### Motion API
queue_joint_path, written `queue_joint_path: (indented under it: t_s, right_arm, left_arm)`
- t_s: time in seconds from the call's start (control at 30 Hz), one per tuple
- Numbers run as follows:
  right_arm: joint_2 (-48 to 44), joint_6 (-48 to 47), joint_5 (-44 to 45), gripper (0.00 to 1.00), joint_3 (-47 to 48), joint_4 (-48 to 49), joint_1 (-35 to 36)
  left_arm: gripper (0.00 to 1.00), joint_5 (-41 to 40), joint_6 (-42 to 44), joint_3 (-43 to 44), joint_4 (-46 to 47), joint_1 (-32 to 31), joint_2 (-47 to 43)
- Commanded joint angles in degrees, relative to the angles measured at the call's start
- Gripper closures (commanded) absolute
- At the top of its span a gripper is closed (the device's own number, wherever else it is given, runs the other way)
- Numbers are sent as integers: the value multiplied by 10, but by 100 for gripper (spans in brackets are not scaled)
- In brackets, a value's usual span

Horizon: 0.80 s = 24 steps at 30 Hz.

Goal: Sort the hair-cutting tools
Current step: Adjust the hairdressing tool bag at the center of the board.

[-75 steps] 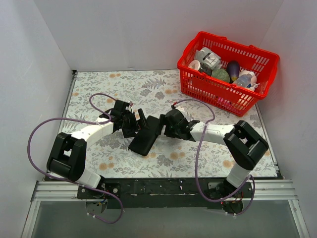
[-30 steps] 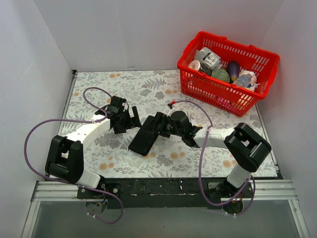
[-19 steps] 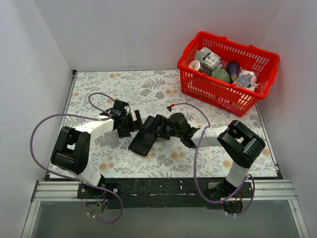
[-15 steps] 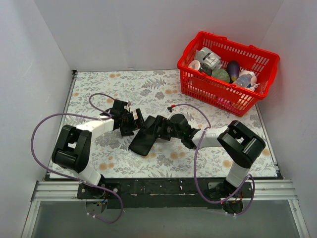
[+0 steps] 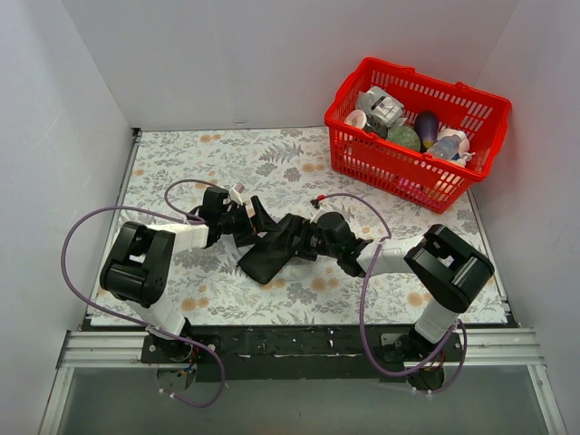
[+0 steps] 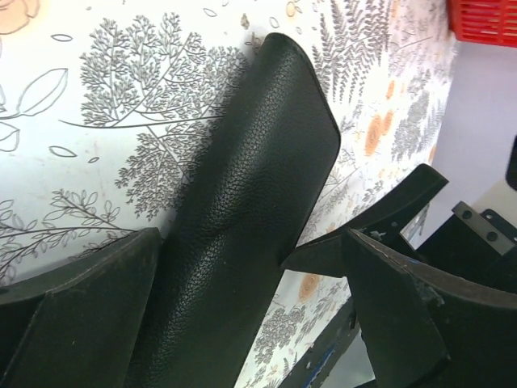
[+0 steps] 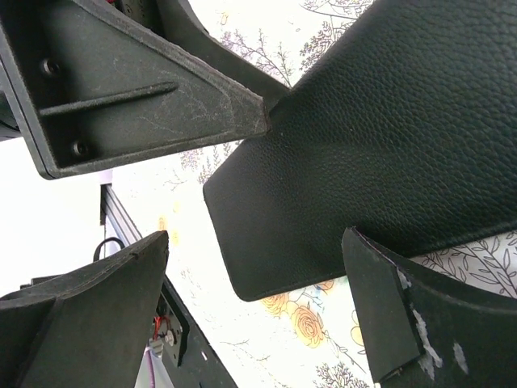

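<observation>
Case [image 5: 265,258] edges betw. spread L end effector [image 6: 250,236] & R end effector [image 7: 254,236].

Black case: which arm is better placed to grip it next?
Likely left: the left gripper is open with the black case between its fingers. The right gripper is open too, but it has moved up.

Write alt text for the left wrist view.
A black leather-grain case lies on a floral table cover, with the open fingers of the left tool on either side of it. A corner of a red basket shows at top right.
</observation>
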Motion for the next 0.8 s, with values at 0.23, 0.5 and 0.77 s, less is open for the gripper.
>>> queue_joint_path:
  t_s: [0.23, 0.5, 0.77]
  right_arm:
    - [-3, -25, -28, 4, -50, 10, -2]
    - [-62, -38, -21, 4, -103, -15, -2]
    - [-98, -99, -35, 3, -81, -100, -2]
  left_arm:
    - [2, 111, -55, -126, 35, -49, 62]
    - [11, 173, -62, -113, 82, -72, 136]
    - [30, 250, -43, -80, 83, -104, 180]
